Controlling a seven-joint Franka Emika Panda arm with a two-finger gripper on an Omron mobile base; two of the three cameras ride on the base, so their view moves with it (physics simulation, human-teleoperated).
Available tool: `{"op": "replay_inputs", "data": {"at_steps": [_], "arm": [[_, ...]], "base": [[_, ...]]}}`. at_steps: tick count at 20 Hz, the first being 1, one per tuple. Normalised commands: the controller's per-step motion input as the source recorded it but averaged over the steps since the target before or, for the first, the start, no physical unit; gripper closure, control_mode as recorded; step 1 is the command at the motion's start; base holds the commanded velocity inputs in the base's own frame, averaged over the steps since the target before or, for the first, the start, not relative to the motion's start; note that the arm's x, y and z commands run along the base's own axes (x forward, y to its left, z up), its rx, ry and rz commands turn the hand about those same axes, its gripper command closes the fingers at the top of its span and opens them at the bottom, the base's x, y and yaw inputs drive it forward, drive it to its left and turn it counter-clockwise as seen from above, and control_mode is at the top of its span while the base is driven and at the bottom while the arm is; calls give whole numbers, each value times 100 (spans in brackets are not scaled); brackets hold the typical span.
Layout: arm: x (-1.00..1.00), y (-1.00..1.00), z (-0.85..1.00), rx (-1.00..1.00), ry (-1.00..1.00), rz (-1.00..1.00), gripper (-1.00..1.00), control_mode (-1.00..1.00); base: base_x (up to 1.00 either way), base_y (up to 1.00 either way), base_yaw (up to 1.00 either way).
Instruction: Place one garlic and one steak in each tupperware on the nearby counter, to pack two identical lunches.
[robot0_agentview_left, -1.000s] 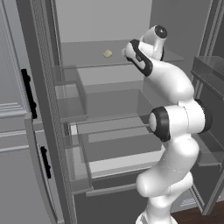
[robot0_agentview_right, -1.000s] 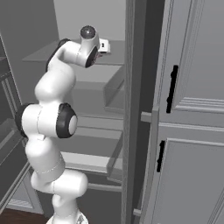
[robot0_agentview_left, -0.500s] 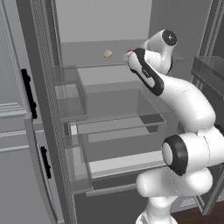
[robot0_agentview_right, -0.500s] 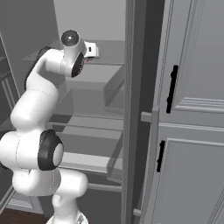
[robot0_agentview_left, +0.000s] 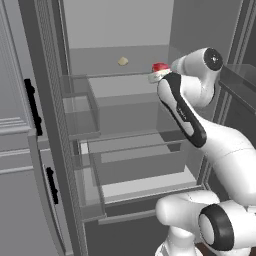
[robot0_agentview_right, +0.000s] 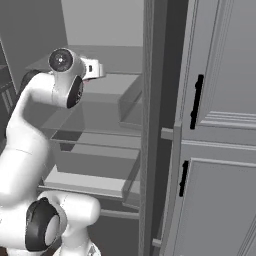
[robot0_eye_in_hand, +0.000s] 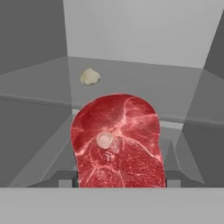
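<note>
Grey open fridge, arm at the top shelf with a steak in its jaws.

Steak fills the lower middle of the hand view, standing up between the jaws, which are spread wide across it; in the left base view it shows as a red spot at the gripper, right of centre near the top. One garlic lies on the upper shelf, upper middle of that view, and upper left of the steak in the hand view, apart from it. Judged step: carrying the steak out toward a tupperware. To do it well, I would draw the hand straight back, level, clear of the shelf's front edge and the door frame, keeping the grip firm so the slab does not slip.
</note>
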Motion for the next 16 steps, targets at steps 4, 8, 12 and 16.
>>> {"op": "replay_inputs", "data": {"at_steps": [4, 8, 12, 16], "arm": [[-100, 0, -5, 0, -4, 0, 100, -100], [-100, 0, -23, 0, 0, 0, 100, -100], [-50, 0, -19, -1, 0, 0, 100, 100], [0, 0, 0, 0, 0, 0, 100, 100]], "base": [[0, 0, 0], [0, 0, 0], [-50, 0, 0], [-100, 0, 0]]}}
